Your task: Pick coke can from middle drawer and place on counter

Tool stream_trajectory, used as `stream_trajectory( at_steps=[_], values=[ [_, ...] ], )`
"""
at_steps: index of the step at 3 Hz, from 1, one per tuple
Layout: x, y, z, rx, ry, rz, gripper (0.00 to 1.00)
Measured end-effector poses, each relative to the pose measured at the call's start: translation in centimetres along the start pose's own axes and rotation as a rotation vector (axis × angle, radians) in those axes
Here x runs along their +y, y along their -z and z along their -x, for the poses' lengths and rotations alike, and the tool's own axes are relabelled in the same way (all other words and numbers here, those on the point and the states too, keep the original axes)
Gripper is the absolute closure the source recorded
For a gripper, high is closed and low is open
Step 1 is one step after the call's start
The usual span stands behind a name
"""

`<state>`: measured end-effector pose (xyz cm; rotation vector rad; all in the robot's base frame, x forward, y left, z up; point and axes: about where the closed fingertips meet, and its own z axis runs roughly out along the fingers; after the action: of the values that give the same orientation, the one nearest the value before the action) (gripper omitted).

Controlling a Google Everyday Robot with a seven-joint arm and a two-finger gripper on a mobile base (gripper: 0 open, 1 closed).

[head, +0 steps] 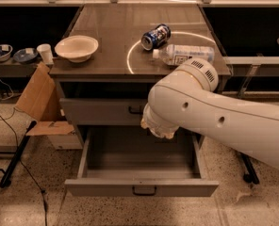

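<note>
My own white arm (215, 121) reaches in from the right and fills the space in front of the cabinet, and my gripper is in view. It lies at the arm's rounded end, just below the closed upper drawer (102, 111) and over the rear of the middle drawer (142, 188). I cannot tell how far open it is or whether it holds anything. The middle drawer is pulled fully out, its grey front and dark bar handle nearest the camera. The coke can does not show in the part of the drawer I can see, and my arm covers the right rear corner, so I cannot tell where it lies or which way its long axis runs. On the counter (111, 27) a blue-and-white can (155, 36) lies on its side, near a clear plastic bottle (184, 54) that is also on its side, both by the white arc (130, 60). A cream bowl (76, 47) stands upright at the counter's left edge.
</note>
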<state>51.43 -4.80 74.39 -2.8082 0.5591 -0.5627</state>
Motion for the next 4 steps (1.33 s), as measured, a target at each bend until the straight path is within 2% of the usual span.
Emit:
stream_trajectory(
  at_steps=[1,2,3,4],
  values=[
    [-0.4,1.6,0.3,0.033,0.007,-0.039,1.00],
    [-2.5,5.9,0.8,0.117,0.050,-0.124,1.00],
    [-5.9,9.2,0.7,0.171,0.096,-0.202,1.00],
    [-9.7,10.4,-1.0,0.188,0.111,-0.247,1.00]
  ],
)
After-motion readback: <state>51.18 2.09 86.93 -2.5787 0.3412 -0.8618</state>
